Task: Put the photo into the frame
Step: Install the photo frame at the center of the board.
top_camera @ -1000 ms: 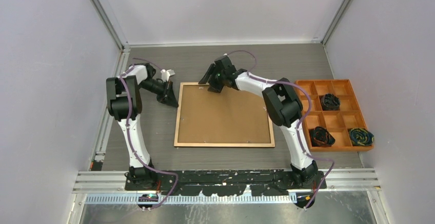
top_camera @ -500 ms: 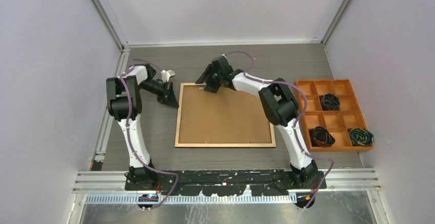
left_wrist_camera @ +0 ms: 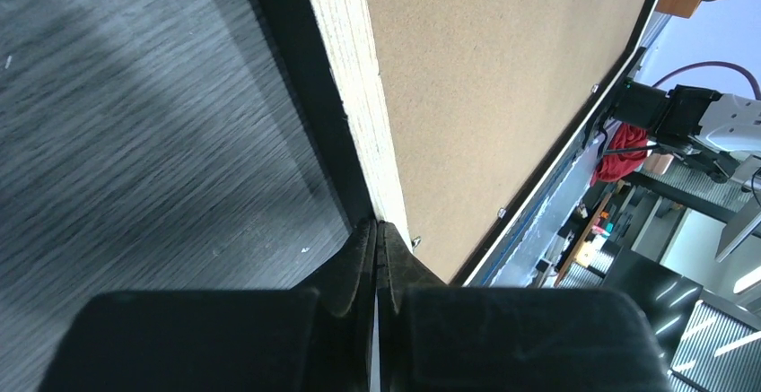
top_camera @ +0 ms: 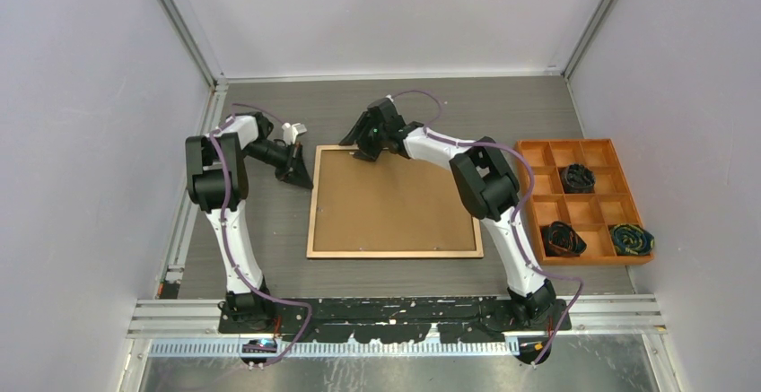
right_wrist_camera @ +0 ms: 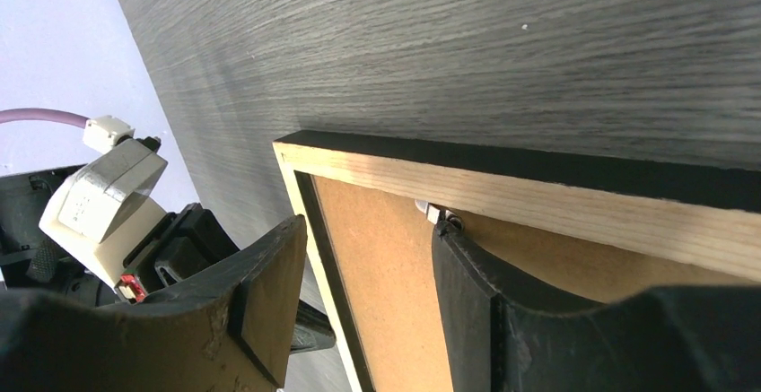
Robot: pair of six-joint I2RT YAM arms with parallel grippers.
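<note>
The frame (top_camera: 395, 254) lies face down on the table, light wood rim up, with a brown backing board (top_camera: 392, 200) inside it. The photo is not in view. My left gripper (top_camera: 303, 177) is shut and empty, its tips (left_wrist_camera: 375, 226) against the frame's left wood edge (left_wrist_camera: 350, 78). My right gripper (top_camera: 359, 150) is open over the frame's far left corner. In the right wrist view the gripper (right_wrist_camera: 370, 228) straddles the board (right_wrist_camera: 386, 320), and one finger touches a small metal tab (right_wrist_camera: 438, 214) under the wood rim (right_wrist_camera: 556, 199).
An orange compartment tray (top_camera: 565, 142) stands at the right with dark cord bundles (top_camera: 577, 177) in three cells. The left arm's wrist (right_wrist_camera: 108, 204) is close beside the frame's far left corner. Walls enclose the table on three sides.
My right gripper has slid a little to the left along the frame's far edge. The left arm has not moved.
</note>
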